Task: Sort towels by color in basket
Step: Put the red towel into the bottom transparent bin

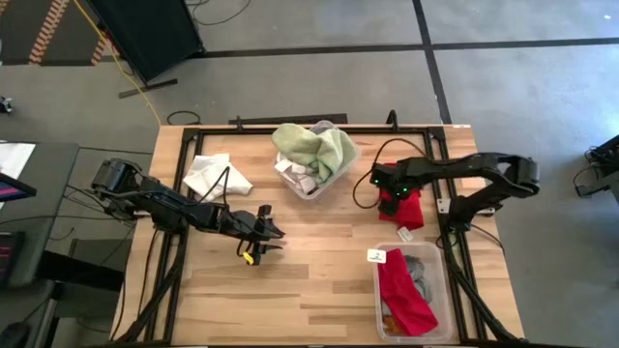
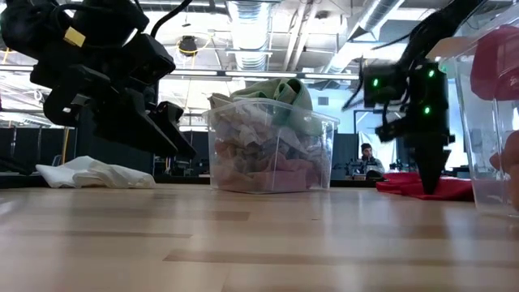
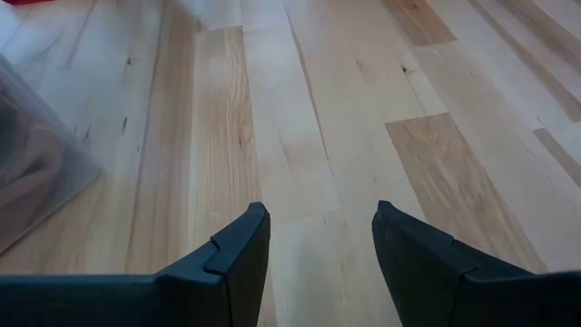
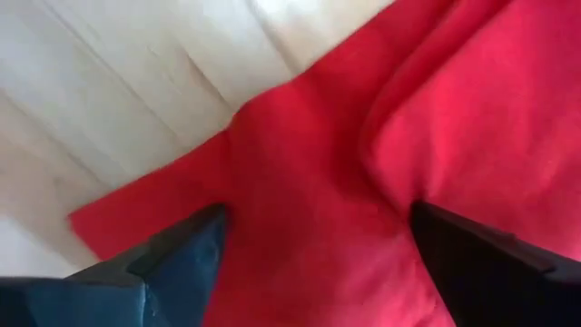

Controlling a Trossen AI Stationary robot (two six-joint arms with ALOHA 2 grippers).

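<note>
A red towel [image 1: 412, 211] [image 2: 401, 185] lies flat on the table near its right edge. My right gripper [image 1: 395, 201] [image 2: 426, 191] [image 4: 313, 250] points down at it, open, a finger on either side of a fold in the towel [image 4: 309, 136]. My left gripper [image 1: 275, 232] [image 3: 320, 245] hangs open above bare wood at the table's middle. A clear basket [image 1: 283, 174] [image 2: 268, 154] at the far middle holds a heap of towels topped by a pale green one [image 1: 314, 150]. A white towel [image 1: 211, 174] [image 2: 93, 173] lies on the table's far left. My right gripper comes at the red towel from above, pointing down, its open fingers [image 4: 182, 254] low over the flat cloth. I cannot tell whether the fingertips touch it. The towel lies flat on the table.
A second clear bin [image 1: 379, 295] [image 2: 495, 162] at the near right holds a red towel [image 1: 406, 300] and a grey one [image 1: 423, 269]. Small white tags [image 1: 377, 255] lie near it. Bare wood spreads across the near left and middle of the table.
</note>
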